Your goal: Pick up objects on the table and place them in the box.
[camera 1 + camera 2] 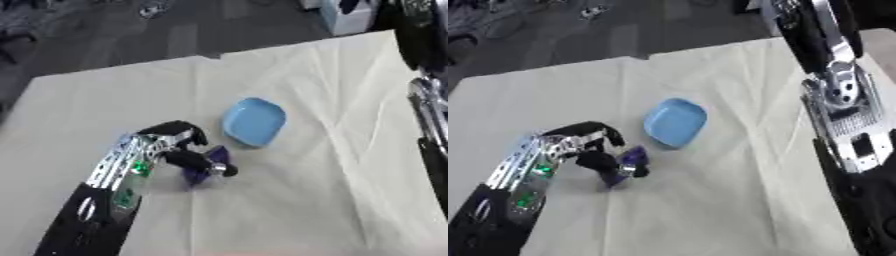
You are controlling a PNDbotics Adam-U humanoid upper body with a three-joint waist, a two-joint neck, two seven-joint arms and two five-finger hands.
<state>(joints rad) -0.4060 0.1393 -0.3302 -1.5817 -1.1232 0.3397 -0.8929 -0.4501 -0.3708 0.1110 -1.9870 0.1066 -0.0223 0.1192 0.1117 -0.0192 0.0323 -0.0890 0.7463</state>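
The pick-up step is judged to be in hand. The left hand [179,145] is seen at the left of the cloth-covered table [350,200], its fingers and thumb curled round a small purple object [203,169] lying on the cloth under the fingertips. Just beyond the fingers, a shallow blue dish [255,121] is seen. A lift is called for next; a white box is visible beyond the table. The right forearm and part of the right hand are shown.

Soft even indoor light, faint shadows, overall blur, no glare
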